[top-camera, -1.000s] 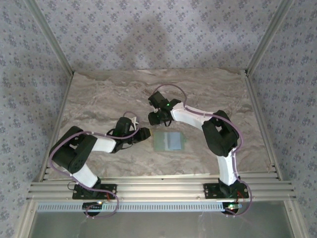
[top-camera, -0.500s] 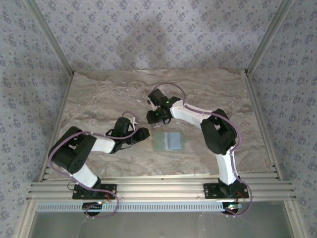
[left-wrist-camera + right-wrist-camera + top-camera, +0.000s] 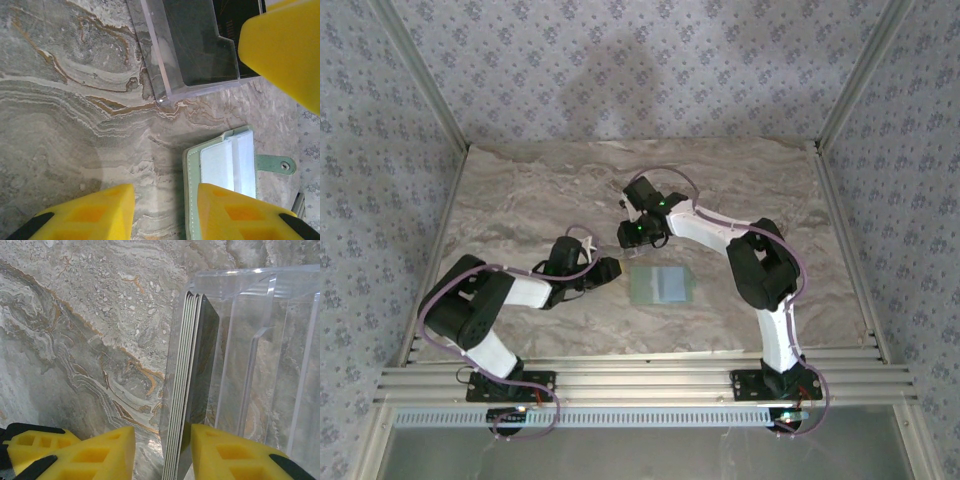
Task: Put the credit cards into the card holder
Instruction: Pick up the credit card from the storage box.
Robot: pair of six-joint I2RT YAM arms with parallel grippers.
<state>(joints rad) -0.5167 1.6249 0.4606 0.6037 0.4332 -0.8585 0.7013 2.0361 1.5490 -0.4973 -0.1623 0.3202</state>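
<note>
Several credit cards [image 3: 189, 385] stand on edge in a stack inside a clear acrylic box [image 3: 260, 340], also seen from the left wrist [image 3: 197, 50]. My right gripper [image 3: 163, 442] is open and straddles the stack; the left finger is clear of it and the right finger lies close against the dark outer card. One of its yellow fingers [image 3: 285, 45] shows in the left wrist view. The card holder [image 3: 661, 285] lies open and flat, pale green with a snap tab [image 3: 276, 164]. My left gripper [image 3: 165, 215] is open and empty, low at the holder's left edge [image 3: 192, 200].
The marble-patterned table [image 3: 520, 200] is bare on the left and at the back. Patterned walls and metal posts close in the sides. A slotted rail [image 3: 640, 380] runs along the near edge by the arm bases.
The right wrist has shifted slightly toward the far side over the box. The left arm and the card holder have stayed put.
</note>
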